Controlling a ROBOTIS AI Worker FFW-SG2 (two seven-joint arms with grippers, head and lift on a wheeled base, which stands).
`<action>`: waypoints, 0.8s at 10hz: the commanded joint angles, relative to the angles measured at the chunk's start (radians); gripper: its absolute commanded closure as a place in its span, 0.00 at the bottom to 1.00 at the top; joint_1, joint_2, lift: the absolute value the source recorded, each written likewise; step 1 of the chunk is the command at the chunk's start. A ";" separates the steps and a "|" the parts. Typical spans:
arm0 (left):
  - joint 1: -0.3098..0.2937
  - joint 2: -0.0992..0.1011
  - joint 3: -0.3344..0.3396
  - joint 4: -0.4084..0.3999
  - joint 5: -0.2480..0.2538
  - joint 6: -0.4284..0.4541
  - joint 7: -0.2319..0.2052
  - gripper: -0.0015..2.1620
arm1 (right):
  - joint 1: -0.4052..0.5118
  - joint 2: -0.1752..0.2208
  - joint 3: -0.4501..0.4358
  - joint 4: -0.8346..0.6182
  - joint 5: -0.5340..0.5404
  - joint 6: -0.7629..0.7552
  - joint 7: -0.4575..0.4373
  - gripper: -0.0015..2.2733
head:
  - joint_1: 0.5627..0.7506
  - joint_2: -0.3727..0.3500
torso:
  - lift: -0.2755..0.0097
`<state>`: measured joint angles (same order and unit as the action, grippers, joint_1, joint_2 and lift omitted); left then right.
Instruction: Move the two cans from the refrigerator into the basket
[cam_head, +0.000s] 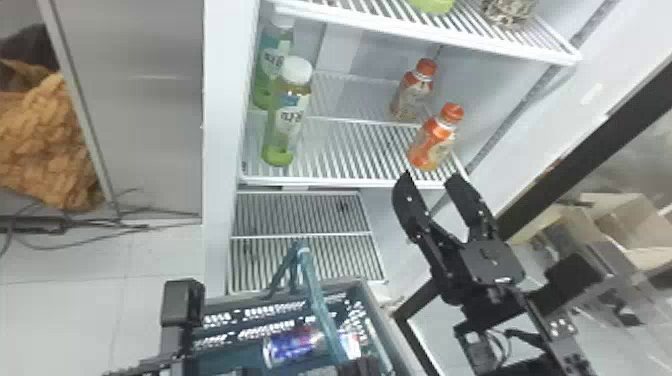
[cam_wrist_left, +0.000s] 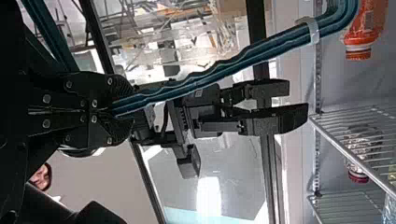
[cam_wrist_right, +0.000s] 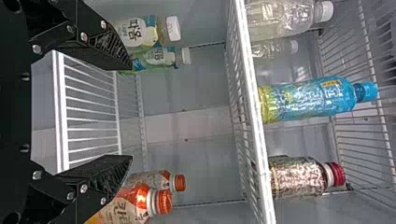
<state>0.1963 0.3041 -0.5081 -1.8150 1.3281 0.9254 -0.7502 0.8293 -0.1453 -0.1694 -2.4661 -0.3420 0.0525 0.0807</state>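
A: Where are the cans, then?

B: One can (cam_head: 290, 345) lies on its side in the basket (cam_head: 387, 325), low in front of the fridge (cam_head: 220, 125). A red and white patch (cam_head: 352, 345) shows by the handle (cam_wrist_left: 280, 44); I can't tell if it's the second can

A: And why is the left gripper (cam_wrist_left: 100, 112) up on the handle?

B: Its fingers are closed narrow around it, probably to keep the basket steady and near the shelves, so a can has little way to travel

A: What about the right gripper (cam_head: 430, 176)?

B: Wide apart, nothing between the fingers, just in front of the middle shelf (cam_head: 340, 183). That spread would leave room to go around a can, but the orange bottle (cam_head: 432, 142) stands near the tips, so I'd back straight out. If that patch is the second can, the job looks about done
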 joint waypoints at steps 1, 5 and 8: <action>0.000 0.000 0.000 0.000 0.000 0.002 0.000 0.54 | 0.000 0.001 0.000 0.006 0.003 -0.008 -0.001 0.16 | 0.70 0.03 | 0.00; 0.000 0.000 0.000 0.000 0.000 0.002 -0.001 0.54 | 0.003 0.003 0.000 0.006 0.005 -0.021 -0.001 0.16 | 0.70 0.03 | 0.00; 0.000 0.000 -0.002 0.000 0.000 0.002 -0.001 0.54 | 0.003 0.003 0.000 0.006 0.005 -0.026 -0.002 0.16 | 0.70 0.03 | 0.00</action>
<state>0.1965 0.3037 -0.5094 -1.8151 1.3281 0.9277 -0.7505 0.8320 -0.1427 -0.1695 -2.4605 -0.3370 0.0275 0.0782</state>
